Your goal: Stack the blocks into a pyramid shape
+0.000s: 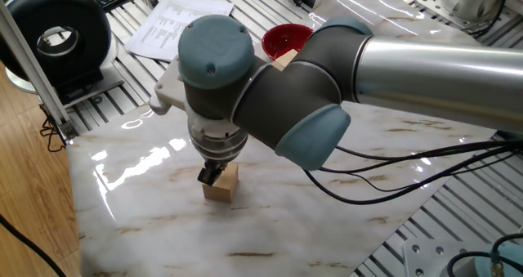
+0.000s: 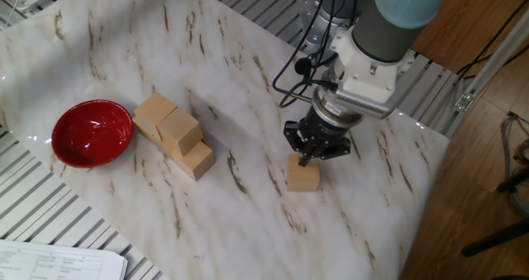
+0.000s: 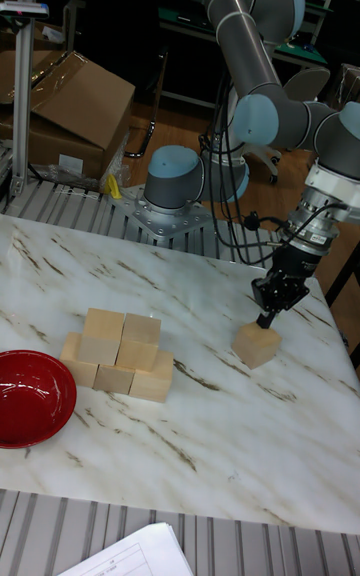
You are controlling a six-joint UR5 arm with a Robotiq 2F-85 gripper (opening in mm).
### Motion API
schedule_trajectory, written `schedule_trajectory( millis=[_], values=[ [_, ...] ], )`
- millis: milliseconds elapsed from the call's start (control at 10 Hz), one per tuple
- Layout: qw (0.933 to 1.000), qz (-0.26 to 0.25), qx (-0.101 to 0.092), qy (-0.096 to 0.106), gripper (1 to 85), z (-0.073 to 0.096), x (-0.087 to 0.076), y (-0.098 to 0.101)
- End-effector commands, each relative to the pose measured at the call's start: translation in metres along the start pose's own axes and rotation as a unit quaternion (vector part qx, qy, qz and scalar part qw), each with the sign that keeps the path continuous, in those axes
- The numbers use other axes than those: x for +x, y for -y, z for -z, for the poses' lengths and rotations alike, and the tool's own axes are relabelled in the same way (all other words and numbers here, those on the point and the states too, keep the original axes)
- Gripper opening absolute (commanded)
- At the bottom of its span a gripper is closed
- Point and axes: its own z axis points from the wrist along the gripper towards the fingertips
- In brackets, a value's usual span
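A lone tan block (image 1: 221, 184) (image 2: 303, 174) (image 3: 257, 344) rests on the marble table (image 2: 248, 230). My gripper (image 1: 212, 175) (image 2: 310, 156) (image 3: 268, 314) hangs just above it, its dark fingers pointing down at the top face. I cannot make out the gap between the fingers in any view. Nothing is lifted. The other blocks (image 2: 173, 135) (image 3: 115, 351) form a stack on the table, three in the bottom row and two on top. In one fixed view the arm hides most of that stack (image 1: 286, 61).
A red bowl (image 2: 92, 133) (image 3: 30, 398) (image 1: 288, 38) sits beside the stack. Papers (image 1: 176, 20) and a black round device (image 1: 57, 36) lie off the marble slab. Cables (image 2: 302, 65) hang along the arm. The slab's edge (image 2: 421, 189) lies well beyond the lone block.
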Motion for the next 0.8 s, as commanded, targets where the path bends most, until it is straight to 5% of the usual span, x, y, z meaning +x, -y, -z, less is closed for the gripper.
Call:
schedule_trajectory(
  millis=[0,400,700],
  values=[
    [0.9995,-0.012,-0.028,-0.009,1.0,0.001,0.004,-0.014],
    [0.9989,-0.017,-0.043,-0.011,1.0,-0.008,-0.002,-0.019],
    [0.9973,-0.004,-0.070,-0.020,1.0,-0.001,0.001,-0.029]
  ],
)
